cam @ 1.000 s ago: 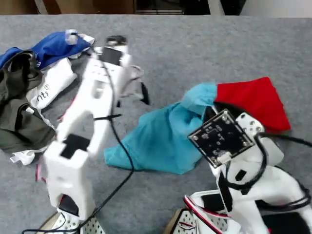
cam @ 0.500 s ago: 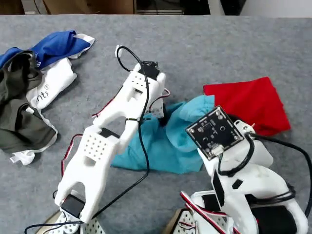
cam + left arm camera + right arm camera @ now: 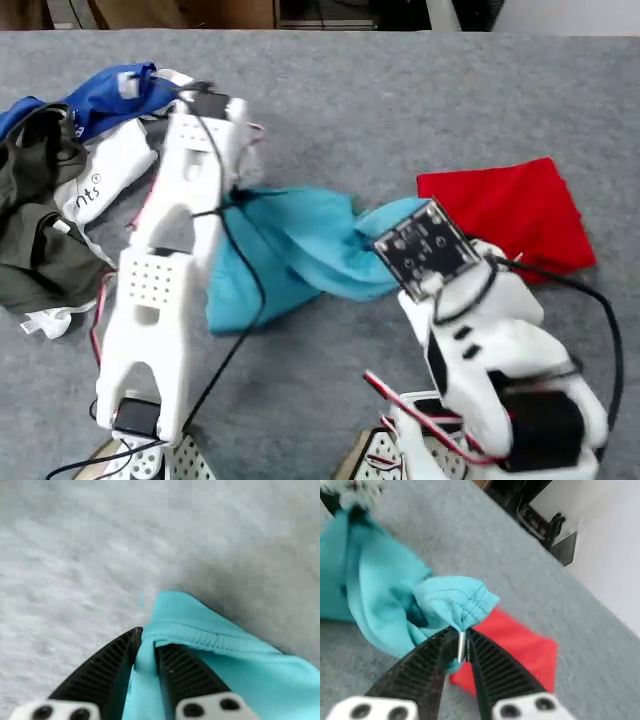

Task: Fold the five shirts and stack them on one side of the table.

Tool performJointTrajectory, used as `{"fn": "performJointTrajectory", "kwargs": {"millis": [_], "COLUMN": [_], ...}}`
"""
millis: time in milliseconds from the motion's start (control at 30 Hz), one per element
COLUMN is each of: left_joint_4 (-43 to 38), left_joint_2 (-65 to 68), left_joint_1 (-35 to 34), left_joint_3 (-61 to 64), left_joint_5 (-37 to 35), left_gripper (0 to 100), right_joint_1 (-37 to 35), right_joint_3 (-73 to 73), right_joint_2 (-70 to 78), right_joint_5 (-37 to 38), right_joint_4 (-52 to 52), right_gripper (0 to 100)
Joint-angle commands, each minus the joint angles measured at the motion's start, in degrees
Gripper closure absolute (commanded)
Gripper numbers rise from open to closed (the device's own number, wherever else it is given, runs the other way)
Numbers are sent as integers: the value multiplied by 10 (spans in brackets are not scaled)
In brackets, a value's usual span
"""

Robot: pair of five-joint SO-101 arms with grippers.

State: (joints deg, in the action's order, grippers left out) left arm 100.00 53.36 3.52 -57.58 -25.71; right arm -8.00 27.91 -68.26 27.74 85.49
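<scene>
Teal shirt (image 3: pixel 300 250), one of five, is clenched by left hand (image 3: pixel 146 639) and right hand (image 3: pixel 462 639).

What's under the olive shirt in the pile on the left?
A white shirt sticks out from under the olive shirt on its right side; white fabric also shows at its near edge. The rest beneath is covered.

My left arm (image 3: pixel 165 270) and right arm (image 3: pixel 490 350) are white shells with black cables (image 3: pixel 608 318); a square black board (image 3: pixel 425 248) caps the right. My fingers (image 3: pixel 100 672) are black, ribbed.
</scene>
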Motion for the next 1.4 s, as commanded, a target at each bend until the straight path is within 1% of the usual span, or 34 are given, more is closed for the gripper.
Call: {"fn": "performJointTrajectory", "kwargs": {"millis": [0, 233, 367, 500, 600, 700, 833, 900, 1067, 1133, 1200, 1367], "left_joint_4": [7, 7, 7, 7, 4, 4, 4, 4, 4, 4, 4, 3], "left_joint_2": [-70, -199, -273, -333, -364, -388, -425, -439, -471, -478, -482, -480], "left_joint_1": [-62, -180, -222, -249, -265, -270, -252, -237, -228, -229, -241, -275], "left_joint_3": [5, 32, 72, 136, 156, 155, 121, 90, -25, -81, -139, -277], "left_joint_5": [-1, -1, -1, 1, 1, 1, 1, 1, 1, 1, 1, 1], "left_gripper": [981, 981, 981, 981, 981, 981, 981, 981, 980, 980, 981, 981], "right_joint_1": [7, 7, 3, 6, 4, 4, 4, 5, 6, 8, 8, 8], "right_joint_3": [59, 179, 197, 197, 197, 196, 196, 196, 194, 195, 196, 194], "right_joint_2": [3, 35, 80, 148, 196, 222, 225, 225, 225, 225, 225, 225], "right_joint_5": [-5, -5, 0, 18, 45, 72, 92, 84, 103, 103, 103, 103], "right_joint_4": [-52, -129, -149, -151, -136, -122, -100, -98, -92, -94, -94, -96], "right_gripper": [993, 993, 993, 993, 991, 991, 982, 913, 603, 532, 511, 511]}}
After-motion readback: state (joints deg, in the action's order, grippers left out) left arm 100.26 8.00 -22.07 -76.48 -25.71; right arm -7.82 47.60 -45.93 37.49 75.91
